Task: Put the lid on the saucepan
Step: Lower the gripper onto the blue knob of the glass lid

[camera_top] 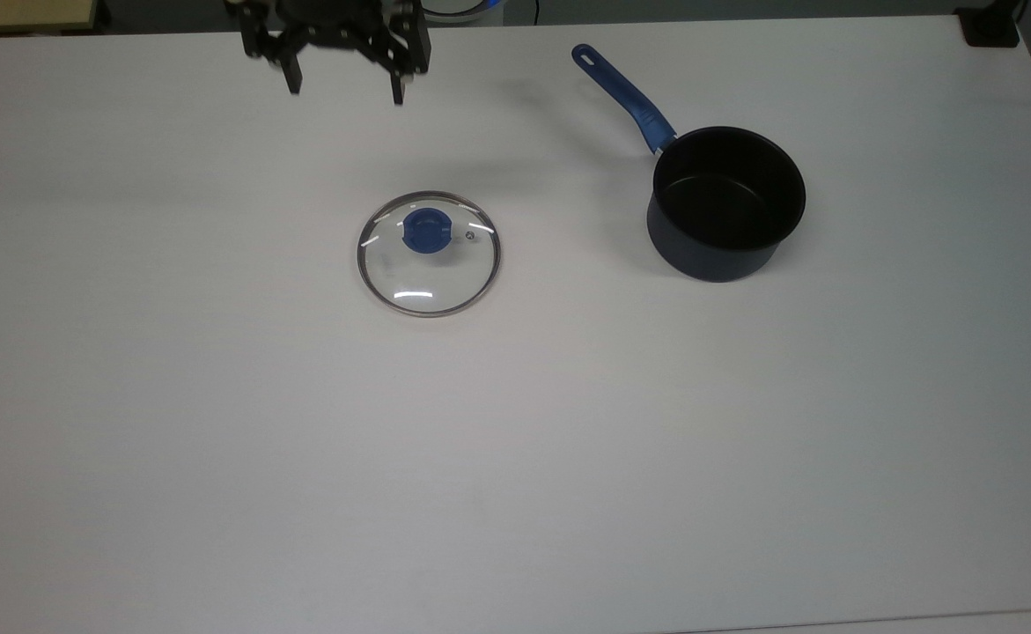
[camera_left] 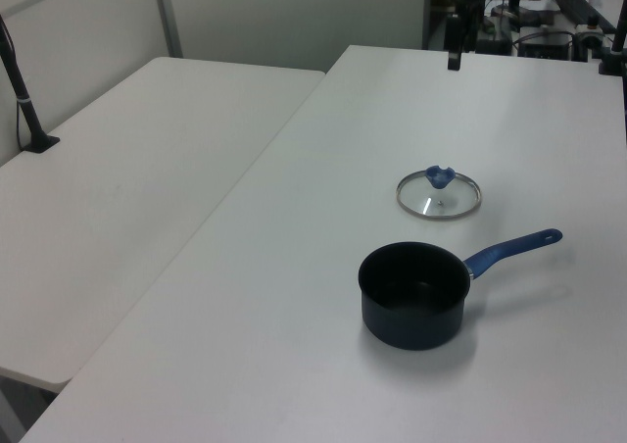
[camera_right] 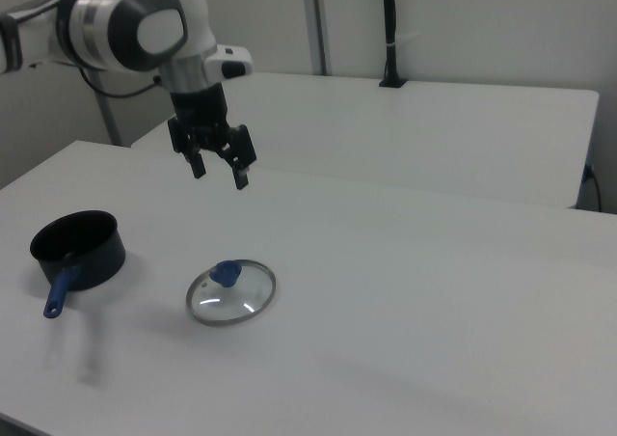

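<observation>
Just the lid, lettering unreadable

light: bright, even | shadows: soft, faint | glare: streak on lid glass | focus: slightly soft

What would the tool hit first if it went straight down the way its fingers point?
Probably the lid. The open tool hangs above the table, apparently over the glass lid; depth is uncertain.

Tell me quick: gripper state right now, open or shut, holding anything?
Gripper: open, fingers spread wide, holding nothing, up in the air. The lid lies flat on the table, apart from the saucepan.
</observation>
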